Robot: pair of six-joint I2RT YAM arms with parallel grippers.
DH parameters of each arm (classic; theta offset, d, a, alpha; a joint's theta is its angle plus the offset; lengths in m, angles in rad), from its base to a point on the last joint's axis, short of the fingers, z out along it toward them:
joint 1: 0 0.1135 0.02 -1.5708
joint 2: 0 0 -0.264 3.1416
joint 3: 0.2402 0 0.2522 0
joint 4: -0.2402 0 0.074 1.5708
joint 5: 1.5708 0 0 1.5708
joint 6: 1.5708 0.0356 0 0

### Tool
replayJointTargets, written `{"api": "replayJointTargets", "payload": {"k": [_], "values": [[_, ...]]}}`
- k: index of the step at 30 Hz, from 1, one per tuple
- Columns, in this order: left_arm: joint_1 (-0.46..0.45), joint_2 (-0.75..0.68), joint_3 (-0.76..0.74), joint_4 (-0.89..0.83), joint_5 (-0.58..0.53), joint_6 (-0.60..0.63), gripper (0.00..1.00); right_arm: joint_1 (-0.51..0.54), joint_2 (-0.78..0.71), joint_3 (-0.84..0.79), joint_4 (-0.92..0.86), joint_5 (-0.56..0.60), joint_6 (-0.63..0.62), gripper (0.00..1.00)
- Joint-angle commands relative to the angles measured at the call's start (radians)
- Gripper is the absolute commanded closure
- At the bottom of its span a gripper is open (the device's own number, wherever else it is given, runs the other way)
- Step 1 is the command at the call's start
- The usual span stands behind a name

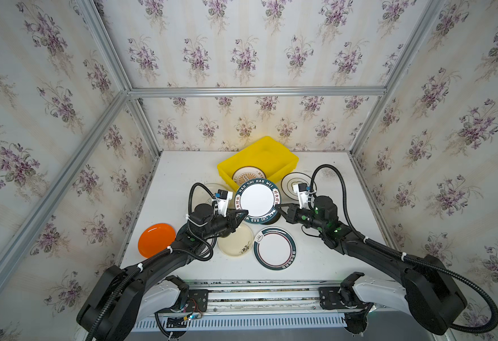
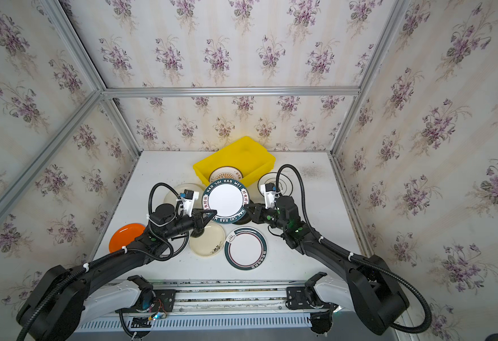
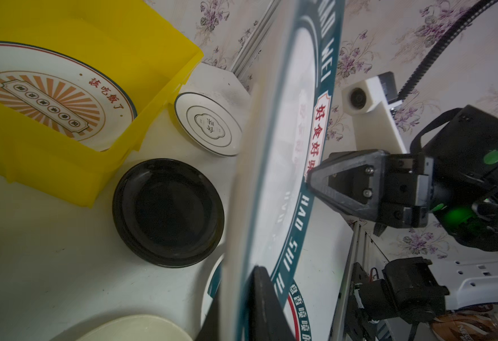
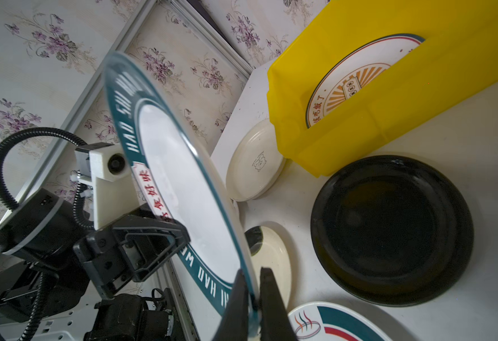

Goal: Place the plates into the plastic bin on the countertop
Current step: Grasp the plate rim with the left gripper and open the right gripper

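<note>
teal-rimmed plate [image 1: 256,201] in both grippers [image 1: 245,212] [image 1: 279,206]

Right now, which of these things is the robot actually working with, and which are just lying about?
Job: lettered plate, held by left gripper and right gripper; yellow bin; sunburst plate inside; black plate; orange plate; cream plate; green-rimmed plate; ringed plate.
Just there: floral wallpaper; aluminium framing.

The yellow bin [image 1: 267,152] is smooth, faintly translucent plastic. The black plate [image 3: 168,212] is highly glossy, the orange plate [image 1: 156,239] shiny, the cream plate [image 1: 237,245] satin-smooth, the teal-rimmed plate [image 1: 256,200] slick and glazed-looking. The white table [image 1: 183,177] is matt and scuffed, edged by brushed aluminium framing [image 1: 256,92].
</note>
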Motion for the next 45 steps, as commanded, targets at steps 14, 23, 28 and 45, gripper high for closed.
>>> {"api": "replayJointTargets", "payload": {"k": [14,23,28,45], "values": [[-0.002,-0.013,0.000,-0.027,-0.019,0.063,1.00,0.003,-0.051,0.012,0.006,0.034,0.000,0.33],[-0.002,-0.047,-0.007,-0.049,-0.045,0.070,1.00,0.003,-0.059,0.026,-0.093,0.103,-0.001,0.29],[-0.002,-0.052,-0.009,-0.055,-0.062,0.076,1.00,0.003,-0.063,0.065,-0.258,0.171,-0.009,0.28],[0.000,-0.039,0.029,-0.141,-0.209,0.060,1.00,0.003,-0.245,0.021,-0.454,0.331,-0.067,0.27]]}}
